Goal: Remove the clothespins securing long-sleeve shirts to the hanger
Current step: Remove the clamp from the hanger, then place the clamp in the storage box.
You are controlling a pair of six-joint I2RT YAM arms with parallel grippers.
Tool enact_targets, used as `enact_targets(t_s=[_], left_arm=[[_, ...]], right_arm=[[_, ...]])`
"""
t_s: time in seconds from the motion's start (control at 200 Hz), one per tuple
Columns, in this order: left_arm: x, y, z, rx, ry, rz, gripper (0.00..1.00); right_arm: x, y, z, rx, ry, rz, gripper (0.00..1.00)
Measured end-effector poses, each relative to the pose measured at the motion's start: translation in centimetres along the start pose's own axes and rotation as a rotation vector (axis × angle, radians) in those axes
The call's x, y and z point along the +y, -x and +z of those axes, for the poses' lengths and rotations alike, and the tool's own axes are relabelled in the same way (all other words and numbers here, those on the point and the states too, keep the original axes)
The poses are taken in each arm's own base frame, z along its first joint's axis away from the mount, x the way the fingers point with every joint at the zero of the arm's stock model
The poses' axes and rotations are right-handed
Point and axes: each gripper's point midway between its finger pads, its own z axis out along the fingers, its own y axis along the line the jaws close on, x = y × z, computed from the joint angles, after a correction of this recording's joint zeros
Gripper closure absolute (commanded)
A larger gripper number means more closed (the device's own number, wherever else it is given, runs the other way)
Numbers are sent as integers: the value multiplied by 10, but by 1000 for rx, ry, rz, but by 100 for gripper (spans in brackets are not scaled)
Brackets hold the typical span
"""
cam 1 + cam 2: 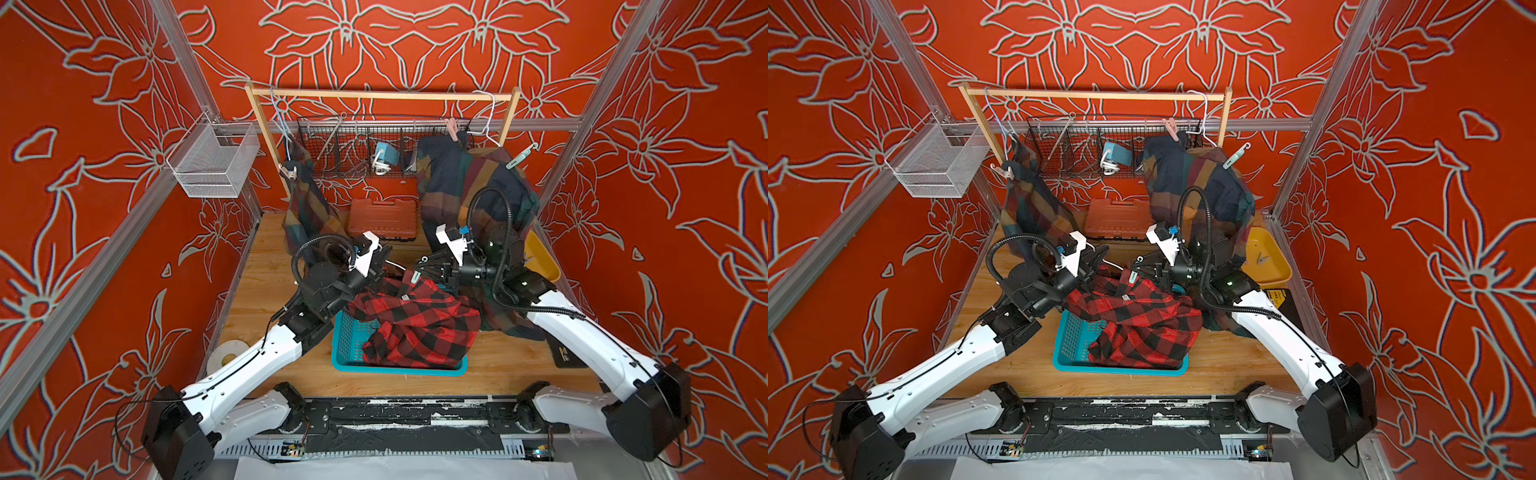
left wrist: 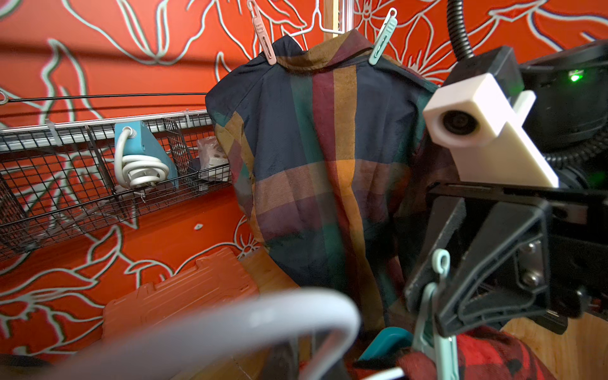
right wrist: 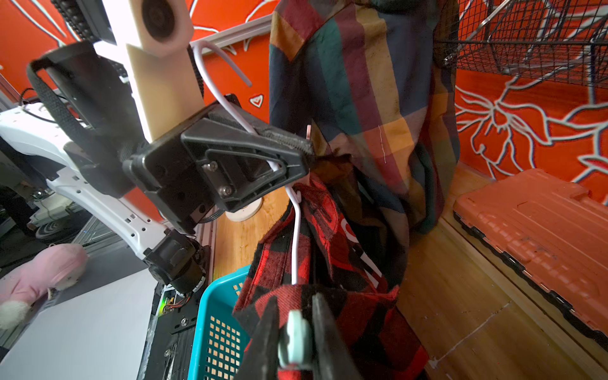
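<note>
A red-and-black check shirt (image 1: 415, 328) hangs on a white wire hanger (image 3: 296, 237) and sags into a teal basket (image 1: 347, 345). My left gripper (image 3: 307, 158) is shut on that hanger's wire just below the hook. Both fingers of my right gripper (image 3: 295, 306) press on a mint green clothespin (image 3: 295, 342) clipped at the shirt's shoulder; the same clothespin (image 2: 431, 316) shows in the left wrist view. A dark plaid shirt (image 1: 457, 183) hangs at the back right with a pink clothespin (image 1: 452, 129) and a mint clothespin (image 1: 519, 157). Another dark plaid shirt (image 1: 307, 208) at the back left carries a pink clothespin (image 1: 289, 171).
The wooden rail (image 1: 374, 94) spans the back, above a black wire shelf (image 1: 357, 141). An orange tool case (image 1: 382, 218) lies on the floor behind the arms. A yellow bin (image 1: 1271, 257) with loose clothespins stands at the right, and a mesh basket (image 1: 212, 160) hangs on the left frame.
</note>
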Motion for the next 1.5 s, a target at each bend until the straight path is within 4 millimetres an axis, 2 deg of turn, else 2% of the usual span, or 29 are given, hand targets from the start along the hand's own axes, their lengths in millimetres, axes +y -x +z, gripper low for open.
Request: enact_targets(t_s=[0.24,0.35,0.445,0.601,0.716,0.816,0.876,0.986,1.076,1.121,1.321,1.501], left_arm=[[0,0,0,0,1,1,100],[0,0,0,-2,3,5,100],[1,1,0,-2,4,6,100],[2,0,0,-2,10,9,100],[3,0,0,-1,17,15,100],[4,0,0,-1,23,20,100],[4,0,0,0,24,21,100],[4,-2,1,5,24,22,100],[4,-4,2,11,23,23,100],[4,-5,3,13,24,23,100],[4,-7,4,19,23,27,100],[4,-8,5,29,22,34,100]], right_arm=[[-6,1,-2,18,-57,15,100],[-11,12,-11,14,-149,2,100],[-12,32,-29,-9,-256,-36,100],[-2,74,-67,-82,-408,-107,100],[-2,82,-96,-97,-538,-100,100],[-15,66,-122,-59,-662,-23,100],[-28,48,-139,-32,-739,43,100],[-54,-5,-168,35,-881,202,100],[-64,-47,-190,76,-973,324,100],[-67,-62,-199,81,-1012,369,100],[-77,-92,-242,1,-1173,506,100],[-100,-111,-273,-102,-1299,615,100]])
